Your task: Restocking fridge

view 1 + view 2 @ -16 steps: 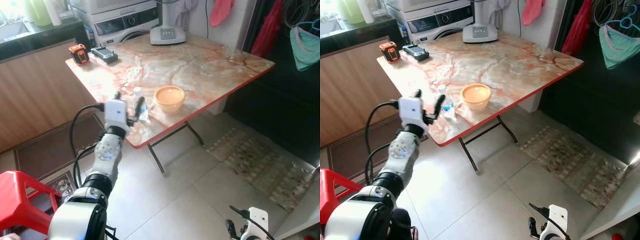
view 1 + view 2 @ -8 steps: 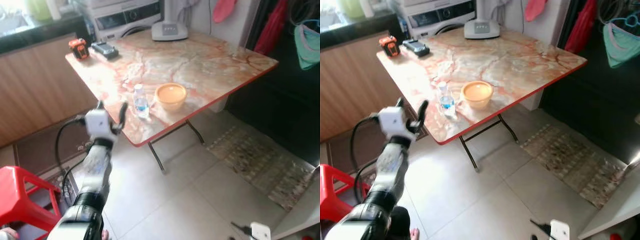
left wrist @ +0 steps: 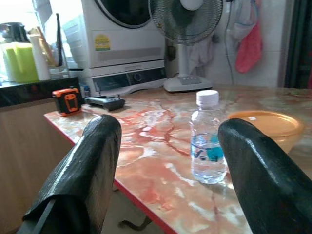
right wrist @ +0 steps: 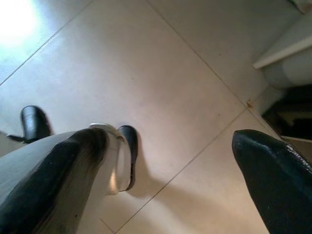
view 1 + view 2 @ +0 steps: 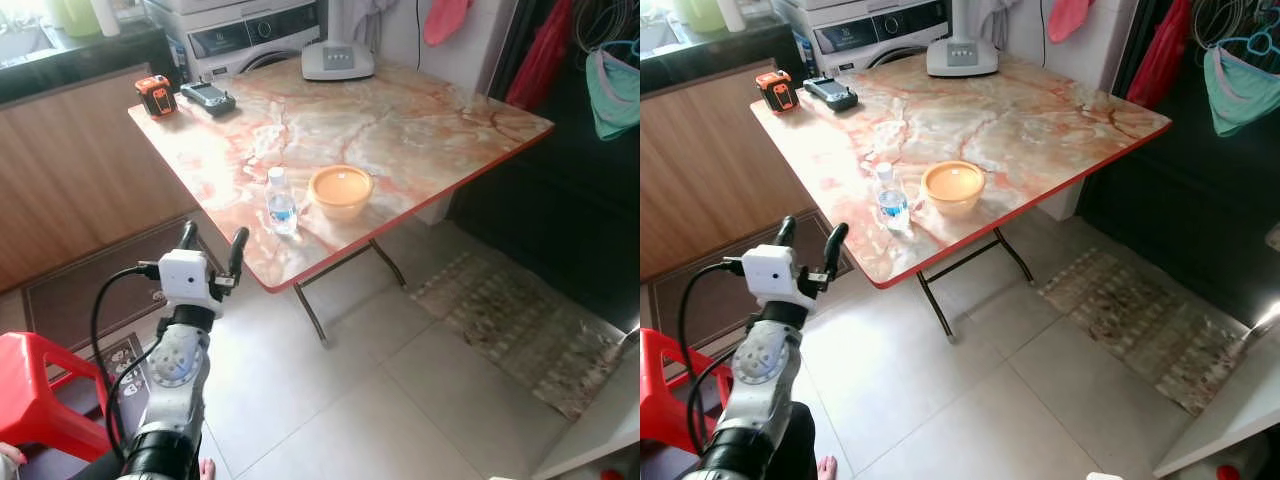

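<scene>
Left gripper (image 5: 211,240), fingers spread and empty, now back off the table (image 5: 420,120), away from the water bottle (image 5: 281,202).

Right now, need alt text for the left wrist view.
The left pincer, open, frames a small water bottle standing on a marble-patterned table, with an orange lidded bowl just beyond. A fan and washing machine stand behind.
</scene>
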Robot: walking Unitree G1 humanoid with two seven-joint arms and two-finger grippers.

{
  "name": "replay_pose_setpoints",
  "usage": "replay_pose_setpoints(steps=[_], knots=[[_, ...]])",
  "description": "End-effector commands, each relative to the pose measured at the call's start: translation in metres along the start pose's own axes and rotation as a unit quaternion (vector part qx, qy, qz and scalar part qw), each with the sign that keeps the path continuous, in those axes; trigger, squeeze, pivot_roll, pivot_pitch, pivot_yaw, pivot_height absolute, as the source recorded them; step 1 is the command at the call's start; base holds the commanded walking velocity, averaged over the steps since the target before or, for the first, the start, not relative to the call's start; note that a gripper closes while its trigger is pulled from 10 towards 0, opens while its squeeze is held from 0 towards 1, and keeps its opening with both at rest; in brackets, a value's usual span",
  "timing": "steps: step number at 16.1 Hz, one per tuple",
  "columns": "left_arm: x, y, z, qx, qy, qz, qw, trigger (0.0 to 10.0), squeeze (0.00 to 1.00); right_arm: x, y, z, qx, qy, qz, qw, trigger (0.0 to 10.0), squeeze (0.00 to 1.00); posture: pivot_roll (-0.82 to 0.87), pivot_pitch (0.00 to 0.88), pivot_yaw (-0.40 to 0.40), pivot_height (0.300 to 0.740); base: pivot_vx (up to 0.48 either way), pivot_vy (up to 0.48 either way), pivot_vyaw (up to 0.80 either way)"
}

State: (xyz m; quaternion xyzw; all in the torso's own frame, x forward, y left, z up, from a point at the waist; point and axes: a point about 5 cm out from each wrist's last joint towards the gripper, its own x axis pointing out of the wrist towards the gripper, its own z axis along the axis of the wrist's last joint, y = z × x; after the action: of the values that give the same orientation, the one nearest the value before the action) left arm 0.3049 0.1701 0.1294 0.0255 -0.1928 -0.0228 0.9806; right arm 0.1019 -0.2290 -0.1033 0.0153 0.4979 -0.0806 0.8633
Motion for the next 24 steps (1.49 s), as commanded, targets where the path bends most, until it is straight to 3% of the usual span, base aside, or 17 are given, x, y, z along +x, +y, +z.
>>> replay_pose_setpoints(steps=[1, 2, 5, 7, 11, 20, 24], knots=[[0.0, 0.005, 0.005, 0.007, 0.001, 0.01, 1.0, 10.0, 0.0, -0.001, 0.004, -0.007, -0.007, 0.007, 0.012, 1.0, 10.0, 0.0, -0.06, 0.0, 0.082, 0.74, 0.0, 0.0, 0.0], [-0.003, 0.007, 0.005, 0.005, 0.004, 0.02, 1.0, 10.0, 0.0, -0.002, 0.004, -0.01, 0.005, 0.011, 0.009, 1.0, 10.0, 0.0, -0.06, 0.0, 0.087, 0.74, 0.0, 0.0, 0.0], [-0.001, -0.001, 0.011, 0.004, 0.001, 0.013, 1.0, 10.0, 0.0, -0.006, 0.002, -0.024, 0.125, 0.025, -0.05, 0.991, 10.0, 0.0, -0.02, 0.0, 0.08, 0.74, 0.164, 0.0, 0.0], [0.006, 0.0, 0.016, -0.004, -0.003, 0.017, 1.0, 10.0, 0.0, -0.006, 0.003, -0.025, 0.099, 0.035, -0.049, 0.993, 10.0, 0.0, -0.01, 0.0, 0.085, 0.74, 0.292, 0.0, 0.0], [0.011, 0.001, 0.027, -0.004, -0.006, 0.004, 1.0, 10.0, 0.0, -0.006, 0.009, -0.026, 0.131, 0.024, -0.047, 0.99, 10.0, 0.0, -0.01, 0.0, 0.099, 0.74, 0.311, 0.0, 0.0], [0.011, -0.007, 0.037, -0.012, -0.006, -0.024, 1.0, 10.0, 0.0, -0.007, 0.023, -0.031, 0.147, 0.029, -0.035, 0.988, 10.0, 0.0, 0.01, 0.0, 0.103, 0.74, 0.306, 0.0, -0.17], [0.006, -0.007, 0.043, -0.015, -0.013, 0.01, 1.0, 10.0, 0.0, -0.007, 0.025, -0.032, 0.133, 0.028, -0.022, 0.99, 10.0, 0.0, 0.05, 0.0, 0.058, 0.74, 0.19, 0.0, 0.0]])
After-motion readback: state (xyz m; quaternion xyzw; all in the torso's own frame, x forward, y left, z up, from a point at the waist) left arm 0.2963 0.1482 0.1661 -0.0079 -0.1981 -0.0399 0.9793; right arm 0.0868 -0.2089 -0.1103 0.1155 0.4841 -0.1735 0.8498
